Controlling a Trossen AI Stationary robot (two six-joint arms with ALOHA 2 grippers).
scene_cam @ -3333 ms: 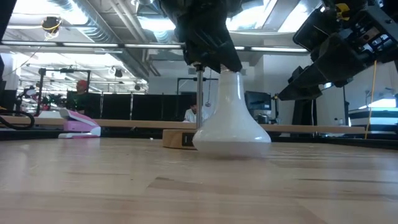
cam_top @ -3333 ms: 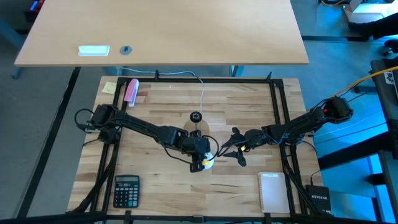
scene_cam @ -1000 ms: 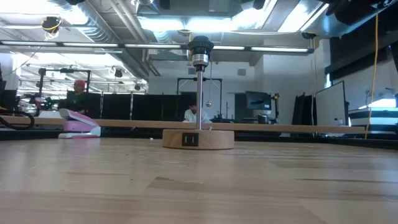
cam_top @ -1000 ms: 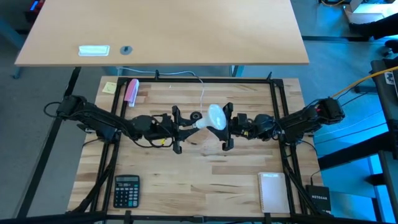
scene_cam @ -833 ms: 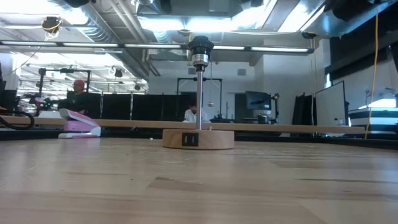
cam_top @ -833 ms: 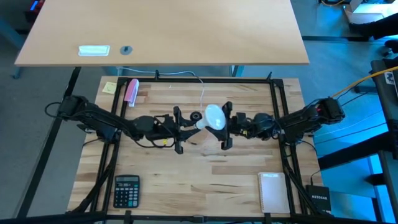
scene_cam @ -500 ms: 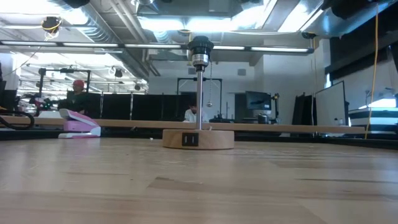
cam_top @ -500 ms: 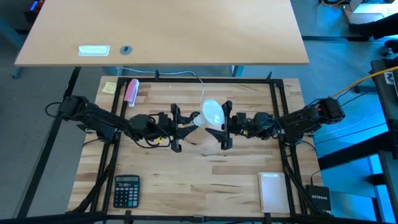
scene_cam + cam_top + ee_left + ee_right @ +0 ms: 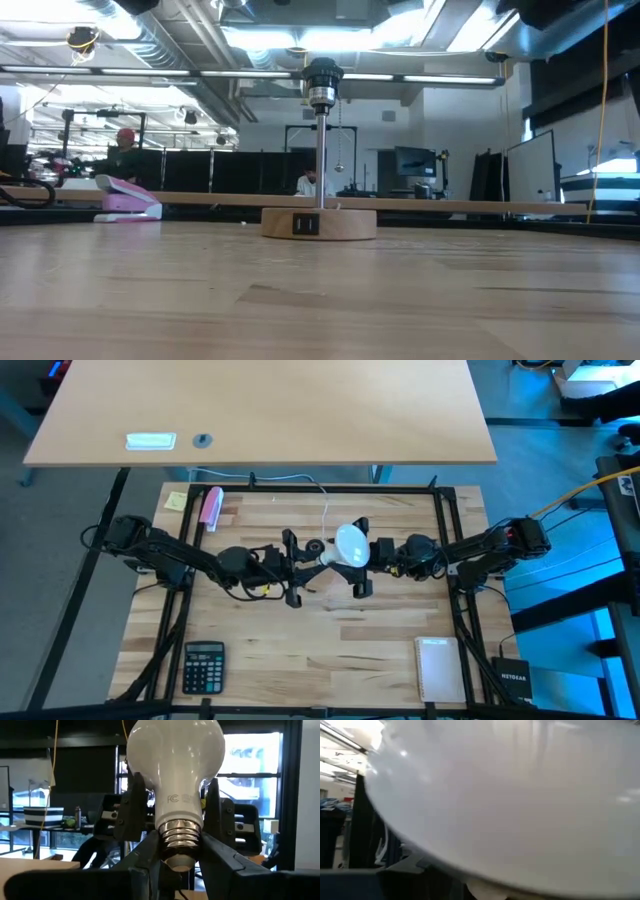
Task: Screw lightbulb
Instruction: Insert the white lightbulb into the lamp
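Observation:
The white lightbulb [image 9: 349, 545] is held high above the table, between my two grippers. It does not show in the low view. My left gripper [image 9: 318, 560] is shut on the bulb's screw base [image 9: 178, 841]. The globe [image 9: 174, 750] points toward my right gripper [image 9: 362, 557]. My right gripper is open, one finger [image 9: 134, 805] on each side of the bulb's neck. The globe fills the right wrist view [image 9: 510, 800]. The lamp's black socket [image 9: 322, 74] stands on a post on its round wooden base [image 9: 318, 222], below the bulb. My left gripper pinches the silvery screw base [image 9: 165, 840] between its two fingertips [image 9: 146, 851]. The fingers come about level from the table's left, in line with the bulb. The bulb is lifted clear, globe end away from the gripper. My right gripper: I cannot tell whether its fingers touch the bulb.
A calculator [image 9: 203, 665] lies at the near left and a white notebook [image 9: 437, 667] at the near right. A pink object [image 9: 211, 507] and a yellow note [image 9: 176, 500] lie at the far left. The lamp's white cord [image 9: 325, 510] runs to the far edge.
My left gripper has shifted a little toward the table's right edge with the bulb. The globe swung slightly toward the far edge and back. The bulb stays clear of the table, and the lamp has not moved.

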